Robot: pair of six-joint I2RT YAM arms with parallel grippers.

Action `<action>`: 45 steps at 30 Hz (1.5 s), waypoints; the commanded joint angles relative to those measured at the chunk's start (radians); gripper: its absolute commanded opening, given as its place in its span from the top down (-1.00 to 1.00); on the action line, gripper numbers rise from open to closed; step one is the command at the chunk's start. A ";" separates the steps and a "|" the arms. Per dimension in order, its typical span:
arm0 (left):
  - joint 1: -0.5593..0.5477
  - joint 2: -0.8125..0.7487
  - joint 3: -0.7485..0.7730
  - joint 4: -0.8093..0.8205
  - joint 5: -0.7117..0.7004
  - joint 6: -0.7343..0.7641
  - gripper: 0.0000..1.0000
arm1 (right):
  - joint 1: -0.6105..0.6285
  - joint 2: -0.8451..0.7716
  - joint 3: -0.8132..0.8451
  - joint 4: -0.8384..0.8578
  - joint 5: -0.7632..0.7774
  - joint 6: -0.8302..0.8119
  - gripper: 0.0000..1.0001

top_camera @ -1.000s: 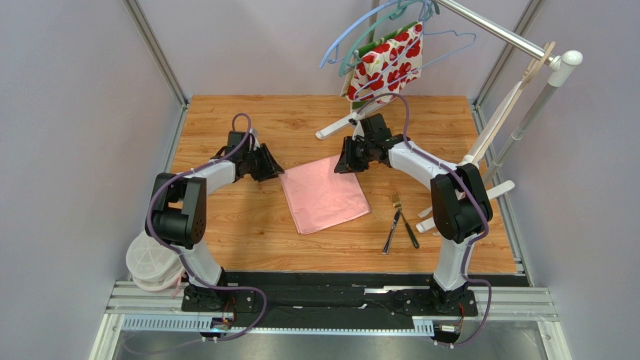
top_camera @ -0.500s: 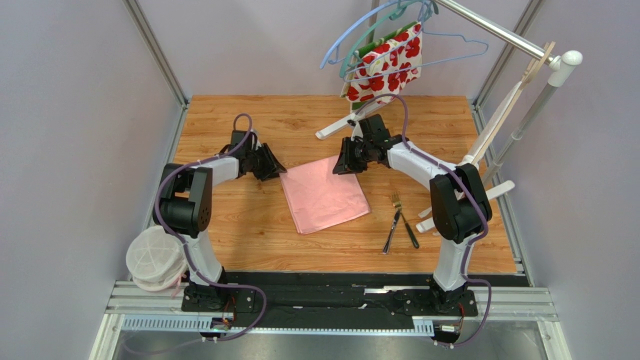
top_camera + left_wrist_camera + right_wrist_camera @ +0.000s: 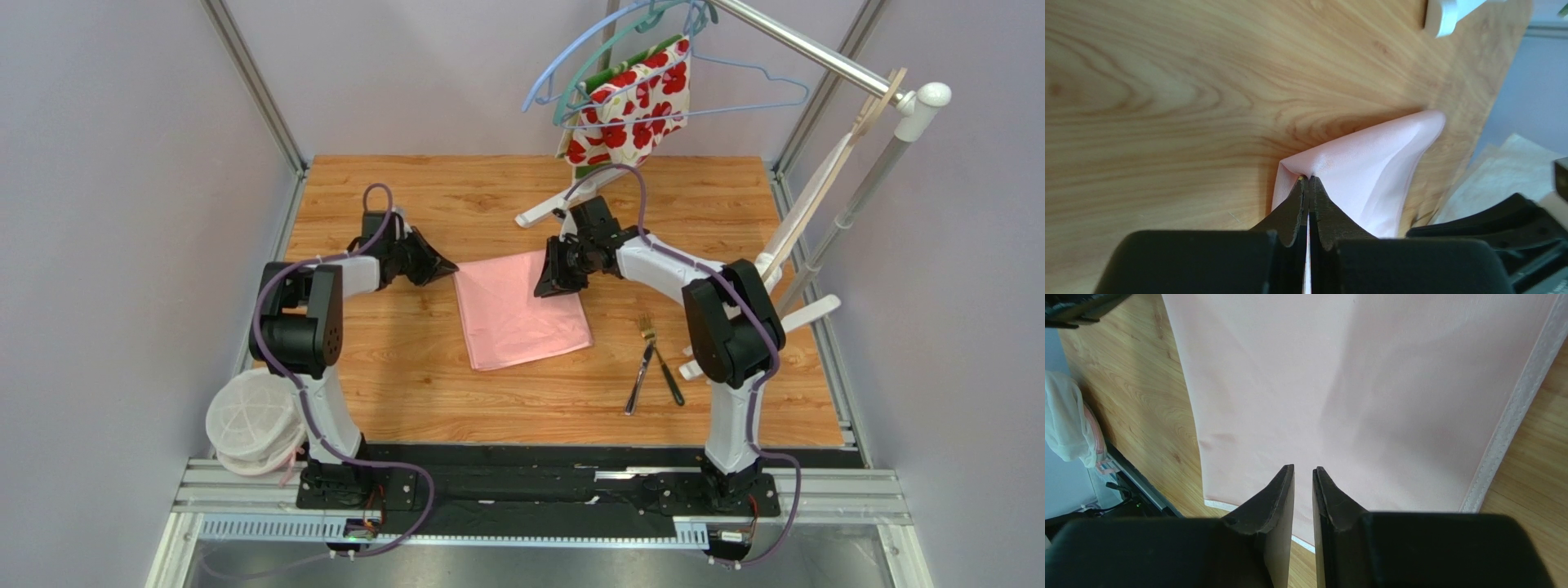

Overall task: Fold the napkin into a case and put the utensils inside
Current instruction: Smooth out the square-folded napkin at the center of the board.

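1. The napkin (image 3: 521, 316) lay spread as one flat, skewed four-sided sheet on the wooden table (image 3: 405, 368), roughly midway between the two arms. In the right wrist view we saw a paler hem running along one of its edges.
2. The left gripper (image 3: 449, 271) met the napkin at its far left corner. From the left wrist view, its jaws were clenched together on that corner, and the cloth rose off the wood in a small peak at the fingertips.
3. The right gripper (image 3: 548, 282) sat at the napkin's far right corner, over the cloth. In the right wrist view its two fingers stood nearly together with only a thin slit between them, the tips just inside the napkin's edge. We could not tell whether any cloth was pinched there.
4. The fork (image 3: 639, 368) and the darker thin piece (image 3: 670, 377) lay on the table to the right of the napkin, apart from it and near the right arm. Their far ends were close together and their near ends splayed apart. Neither gripper touched them.
5. Farther out, a red-and-white floral cloth (image 3: 632, 104) hung from a metal rail (image 3: 803, 45) above the table's far edge, and a foot of a white stand (image 3: 546, 210) rested on the wood just beyond the right gripper.
6. Beside the left arm's base, off the near left corner of the table, sat a white rounded thing (image 3: 252, 423) (we could not make out what it was).
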 commanded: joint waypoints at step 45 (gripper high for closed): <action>-0.010 -0.014 -0.014 -0.007 0.026 0.116 0.99 | -0.143 0.363 0.223 0.415 -0.224 0.313 -0.29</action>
